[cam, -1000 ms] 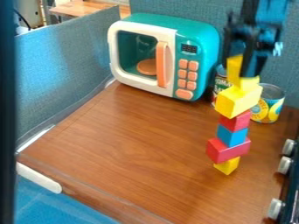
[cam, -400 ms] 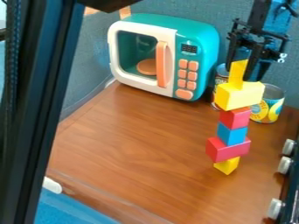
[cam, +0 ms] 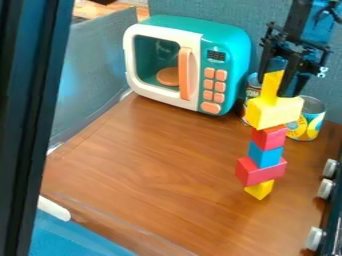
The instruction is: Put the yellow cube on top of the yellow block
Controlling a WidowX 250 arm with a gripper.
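I see the big yellow block (cam: 275,114) turned from its first angle, its long side facing me more. It and the upright yellow piece (cam: 272,86) sit slightly lower than a moment ago. The dark post (cam: 30,125) has swung partway back left.

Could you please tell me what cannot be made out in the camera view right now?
- Camera view: whether the gripper holds the upright yellow piece, which overlaps it.
- Camera view: the upper left part of the yellow-labelled can, hidden behind the wide yellow block.
- Camera view: the rest of the knobbed black appliance, cut off by the right edge.
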